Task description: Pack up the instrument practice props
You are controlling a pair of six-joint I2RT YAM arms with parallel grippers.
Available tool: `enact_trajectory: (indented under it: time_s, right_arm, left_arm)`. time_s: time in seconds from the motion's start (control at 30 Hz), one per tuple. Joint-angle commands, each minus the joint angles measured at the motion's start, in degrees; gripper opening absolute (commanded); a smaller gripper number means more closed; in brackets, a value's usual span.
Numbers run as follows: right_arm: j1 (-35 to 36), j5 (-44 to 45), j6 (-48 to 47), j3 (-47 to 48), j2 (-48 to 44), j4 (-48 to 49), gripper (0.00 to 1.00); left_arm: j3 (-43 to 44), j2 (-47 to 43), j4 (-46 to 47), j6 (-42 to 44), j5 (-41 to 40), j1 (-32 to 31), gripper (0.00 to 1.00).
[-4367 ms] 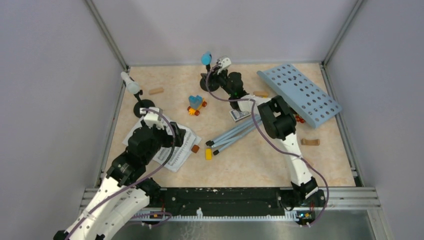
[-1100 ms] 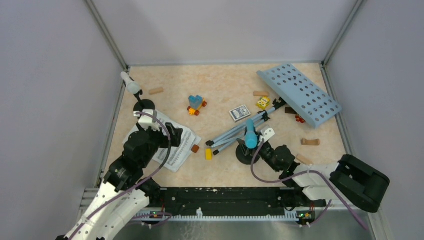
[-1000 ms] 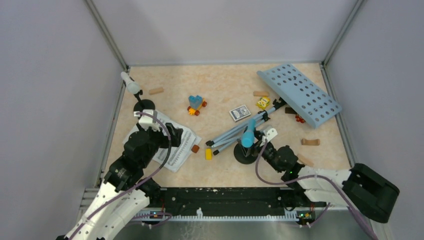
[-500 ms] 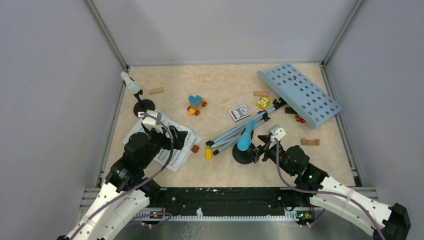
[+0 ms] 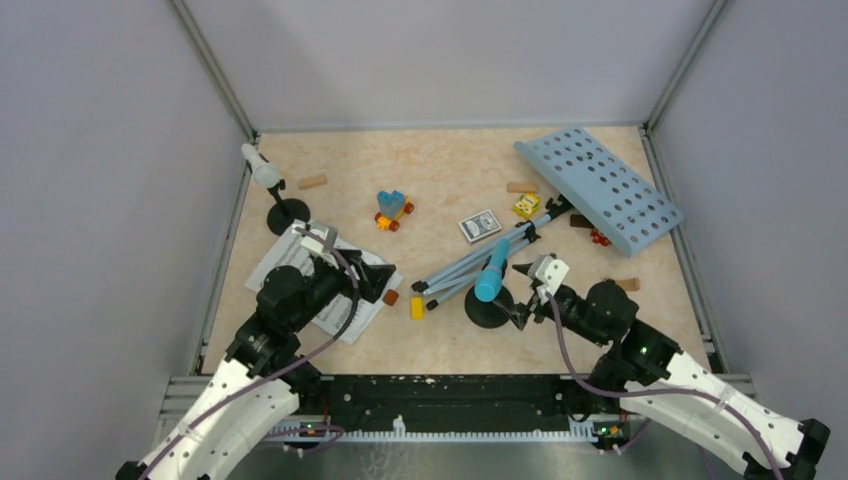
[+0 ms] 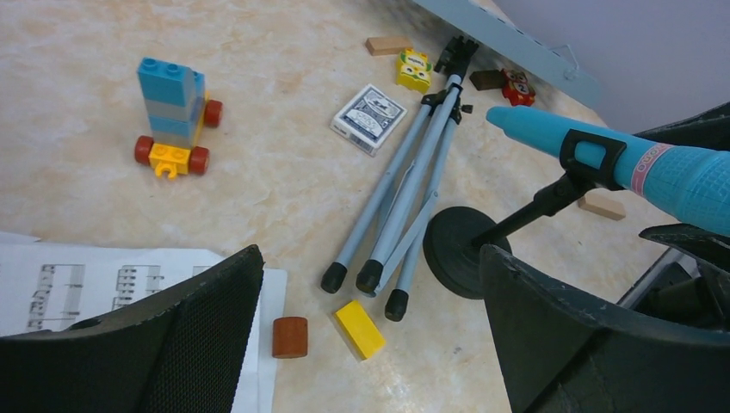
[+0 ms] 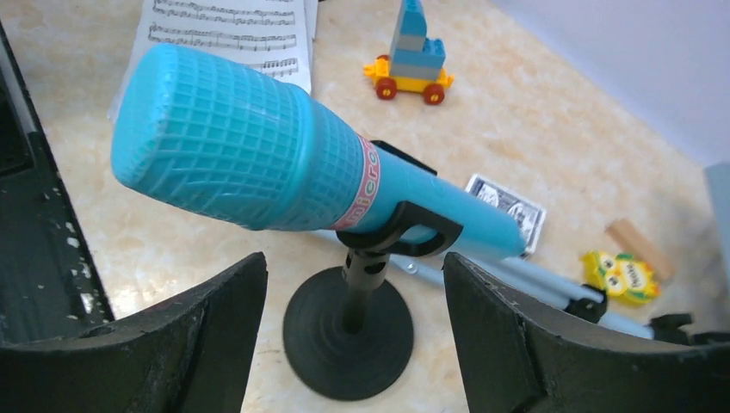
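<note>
Turquoise plastic microphone [image 7: 258, 163], grid-ribbed head, clipped tilted in black round-based holder [image 7: 349, 331], just beside folded tripod legs [image 5: 462, 268]. Right gripper [image 5: 521, 293] spread wide, empty, just right of that holder. Left gripper [image 5: 378, 282] fully spread, empty, over sheet-music pages [image 5: 275, 262]. Card deck [image 5: 480, 225], toy car [image 5: 392, 208] beyond.
</note>
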Motion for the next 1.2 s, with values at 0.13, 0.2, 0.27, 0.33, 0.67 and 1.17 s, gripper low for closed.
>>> enact_trajectory:
  time_s: [0.13, 0.2, 0.27, 0.33, 0.67, 1.17]
  right_arm:
    - [0.5, -5.0, -22.3, 1.2, -0.1, 11.8, 0.74]
    - [0.5, -8.0, -28.7, 0.1, 0.2, 14.0, 0.74]
    - [0.5, -9.4, -32.0, -1.1, 0.8, 16.7, 0.74]
    - [0.5, -11.1, -35.0, -1.4, 1.9, 18.1, 0.74]
    - [0.5, -15.6, -42.0, 3.4, 13.4, 16.8, 0.53]
    - [0.5, -17.8, -35.9, 3.5, 13.1, 22.2, 0.66]
  left_arm:
    - [-6.5, 7.0, 17.7, -7.3, 9.9, -0.6, 0.99]
    - [-8.5, 7.5, 19.6, -8.4, 9.8, -1.5, 0.99]
    - [-9.9, 7.6, 20.6, -8.9, 9.1, -2.7, 0.99]
    - [-10.9, 7.8, 21.3, -9.5, 8.7, -3.8, 0.99]
    - [-15.0, 8.2, 25.3, -12.1, 6.6, -8.1, 0.99]
    - [-17.1, 15.8, 38.8, -5.5, 0.2, -20.2, 0.99]
